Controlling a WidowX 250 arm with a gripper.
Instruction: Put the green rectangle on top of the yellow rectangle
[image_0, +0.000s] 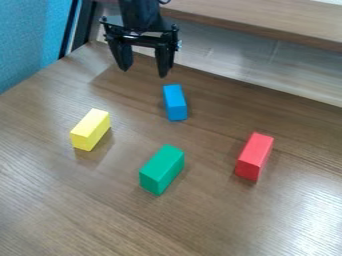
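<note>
Clock bearings as seen in the camera view, twelve at the top edge. Surroundings: blue block (175, 102) lies at twelve o'clock from the green rectangle (162, 169), well apart from it, and at five o'clock from the gripper (144, 72). It sits just right of the straight line between gripper and green piece, the nearest neighbor to that path. Red block (254, 156) lies near three o'clock from the green one, well apart, long axis from one to seven. Yellow rectangle (90, 130) is at ten o'clock from green, also lying flat, long axis likewise one to seven. At the table's (80, 205) far side, a wooden ledge (267, 20) runs from twelve to two o'clock; blue panel (30, 40) at ten to eleven. Glare on the wood at four to five o'clock.

Sample: green rectangle is an oblong block resting on the table on a long side, just below the middle of the view. Top face brighter green, sides darker; edges straight, long axis one to seven. Faint shadow on its right side.

Gripper: in the air near eleven o'clock, pointing down. Jaws apart, a wide gap between the tips.
</note>
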